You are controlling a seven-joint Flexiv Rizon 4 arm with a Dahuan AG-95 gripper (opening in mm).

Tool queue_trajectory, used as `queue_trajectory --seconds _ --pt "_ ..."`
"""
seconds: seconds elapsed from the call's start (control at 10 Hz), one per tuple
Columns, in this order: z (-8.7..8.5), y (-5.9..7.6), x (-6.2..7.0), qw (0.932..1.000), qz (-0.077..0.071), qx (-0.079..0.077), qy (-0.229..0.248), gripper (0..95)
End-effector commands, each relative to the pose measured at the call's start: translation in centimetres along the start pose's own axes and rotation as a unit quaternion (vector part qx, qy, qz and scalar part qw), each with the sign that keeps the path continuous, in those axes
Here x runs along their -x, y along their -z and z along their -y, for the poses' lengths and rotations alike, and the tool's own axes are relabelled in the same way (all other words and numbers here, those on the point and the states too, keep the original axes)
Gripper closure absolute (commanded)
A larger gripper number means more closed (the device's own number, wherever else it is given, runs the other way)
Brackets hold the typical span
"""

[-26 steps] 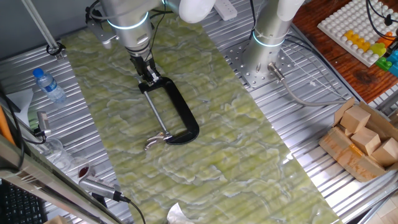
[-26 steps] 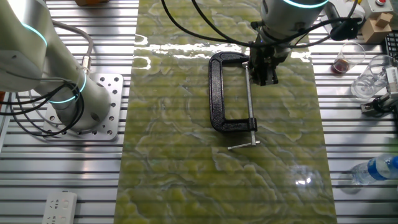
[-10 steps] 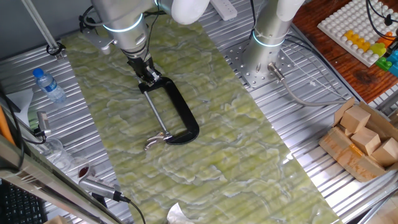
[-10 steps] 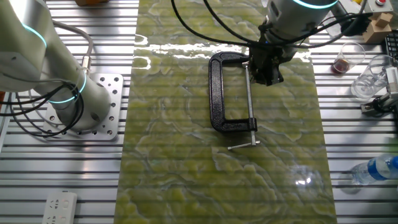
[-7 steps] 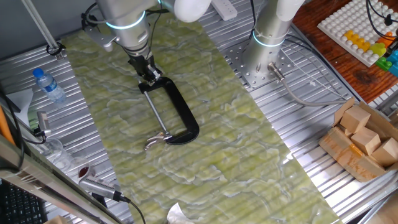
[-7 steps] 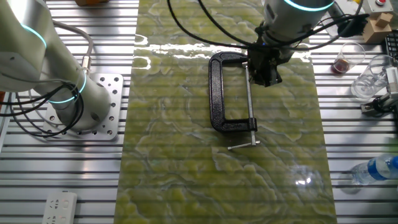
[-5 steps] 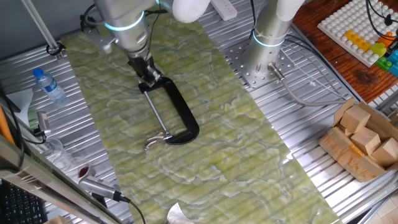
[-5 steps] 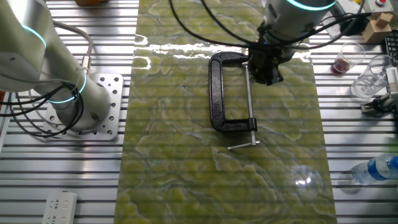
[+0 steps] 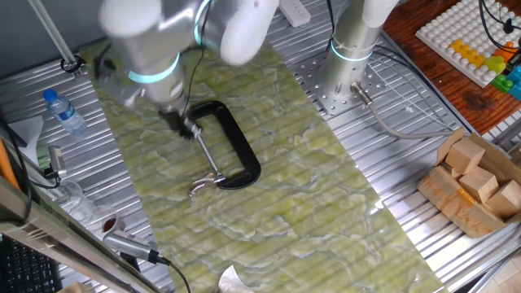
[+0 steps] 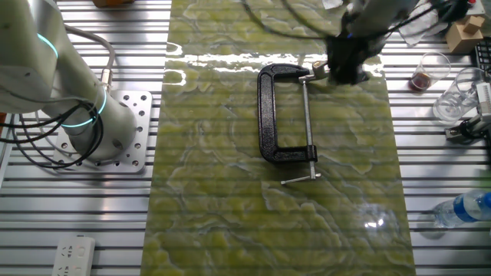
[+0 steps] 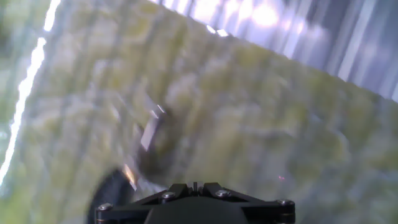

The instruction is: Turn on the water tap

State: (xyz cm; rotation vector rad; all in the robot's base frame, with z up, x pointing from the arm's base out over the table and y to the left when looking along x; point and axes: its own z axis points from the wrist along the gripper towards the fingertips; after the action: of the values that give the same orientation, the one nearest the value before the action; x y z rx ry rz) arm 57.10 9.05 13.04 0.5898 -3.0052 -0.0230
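On my worktop (image 9: 383,155) lay a green marbled mat (image 9: 277,203). A clear bottle with a blue cap (image 9: 63,111) lay off its edge, wooden blocks in a cardboard box (image 9: 476,183) sat at the far side, and a white pegboard with coloured pieces (image 9: 472,37) rested beyond. A small glass of dark liquid (image 10: 424,73) stood near an empty clear glass.

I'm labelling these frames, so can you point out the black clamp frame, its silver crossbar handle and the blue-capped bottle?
black clamp frame (image 10: 266,115): the other fixed view, on its long spine.
silver crossbar handle (image 10: 301,179): the other fixed view, on the bar's middle.
blue-capped bottle (image 9: 65,113): one fixed view, on its clear body.
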Motion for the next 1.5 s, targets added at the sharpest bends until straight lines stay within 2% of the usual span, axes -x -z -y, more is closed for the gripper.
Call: queue_trajectory --seconds 0.1,0.3,0.5,1.2,1.5 --pt "-2.1 -1.4 1.7 1.0 0.002 -0.001 0.005 95.0" --pt "-3.0 -2.3 2.8 0.9999 0.006 -0.004 0.012 95.0" --pt "-3.2 -3.2 3.6 0.9997 0.007 -0.004 0.024 95.0" --pt "-5.9 -4.7 4.7 0.9998 0.014 0.003 -0.009 95.0" --pt "-7.2 -5.2 4.8 0.9987 0.018 0.013 -0.046 95.0"
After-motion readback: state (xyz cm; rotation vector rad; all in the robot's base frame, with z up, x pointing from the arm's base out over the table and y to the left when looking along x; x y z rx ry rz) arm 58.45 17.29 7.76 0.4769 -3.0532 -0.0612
